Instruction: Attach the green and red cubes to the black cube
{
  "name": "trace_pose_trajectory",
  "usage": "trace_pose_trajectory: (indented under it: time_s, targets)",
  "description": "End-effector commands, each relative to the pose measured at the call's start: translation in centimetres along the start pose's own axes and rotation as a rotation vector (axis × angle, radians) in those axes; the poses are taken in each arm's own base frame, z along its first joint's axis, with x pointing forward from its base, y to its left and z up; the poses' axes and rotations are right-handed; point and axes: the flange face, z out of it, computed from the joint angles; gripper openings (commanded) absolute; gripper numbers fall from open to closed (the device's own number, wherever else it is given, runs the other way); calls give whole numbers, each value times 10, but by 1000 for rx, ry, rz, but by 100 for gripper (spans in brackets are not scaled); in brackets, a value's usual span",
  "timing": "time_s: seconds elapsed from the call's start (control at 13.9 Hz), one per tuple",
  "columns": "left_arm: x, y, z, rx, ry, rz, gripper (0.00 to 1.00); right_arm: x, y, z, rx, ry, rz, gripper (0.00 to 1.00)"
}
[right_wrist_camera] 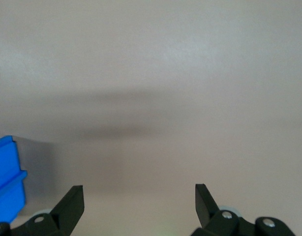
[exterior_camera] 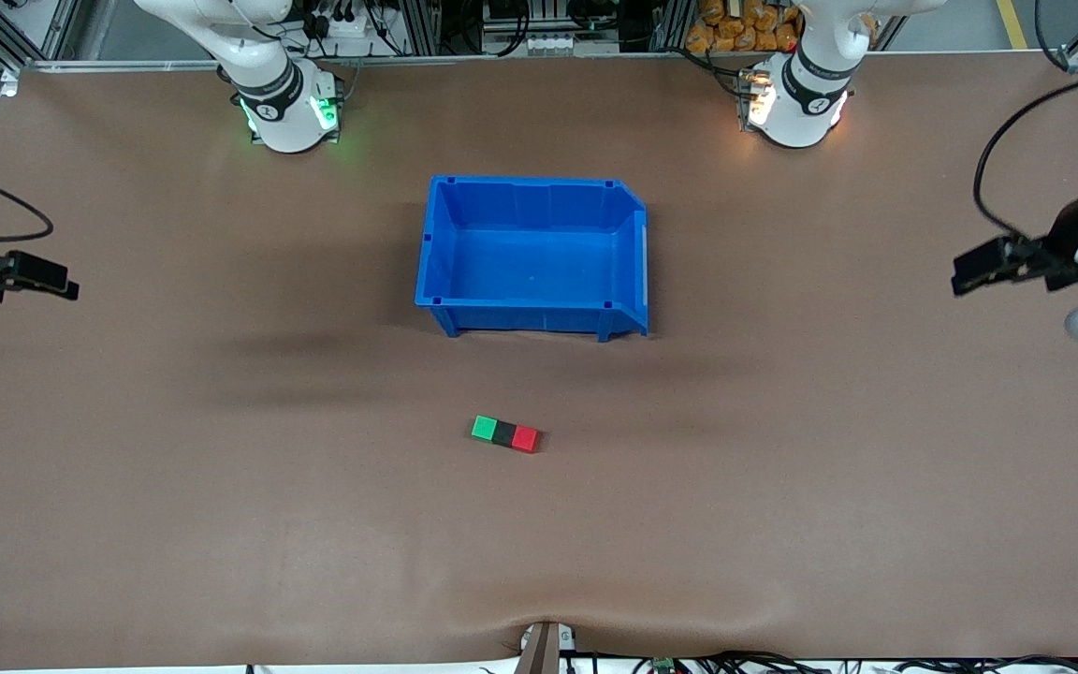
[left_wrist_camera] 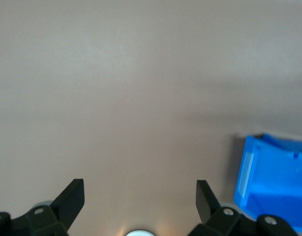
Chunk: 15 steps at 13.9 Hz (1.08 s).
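left gripper (left_wrist_camera: 139, 196): fingers spread wide, nothing between them, touching nothing. It hangs over bare table out at the left arm's end, well apart from the cubes, and that arm is moving.
right gripper (right_wrist_camera: 138, 199): same deal, wide open and empty, moving over the right arm's end of the table.
cubes: green cube (exterior_camera: 485, 429), black cube (exterior_camera: 504, 432) and red cube (exterior_camera: 526, 438) sit pressed together in one short row, black in the middle, green toward the right arm's end, red toward the left arm's end.
row direction: long axis runs pretty much along the table from one arm's end to the other, with the red end a touch nearer the front camera.
where: flat on the table, nearer the front camera than the blue bin (exterior_camera: 436, 262), well apart from it.
surface: plain brown table (exterior_camera: 221, 524), bin looks empty inside.
room: metal framing and cables along the edges.
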Motion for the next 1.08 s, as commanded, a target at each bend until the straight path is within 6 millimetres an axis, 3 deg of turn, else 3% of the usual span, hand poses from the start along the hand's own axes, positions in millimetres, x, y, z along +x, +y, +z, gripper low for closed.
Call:
trace_pose_trajectory:
  time_s: [0.0,0.22,0.5,0.72,1.01]
  targets:
    - [-27,-9,-18,-33,-21,35,100,-22,-4,-4,29,15,97,100]
    - [-52,-11,-33,-30,-27,49,100,-42,-14,-10,36,17,118,100]
    - [-88,-29,-46,-25,-15,39,100,-42,-34,-13,15,11,69,100]
    - [-113,-32,-46,-24,0,36,100,-45,-33,-20,15,2,63,100]
    - [-115,-31,-40,-16,-2,39,100,-45,-41,-33,13,22,47,100]
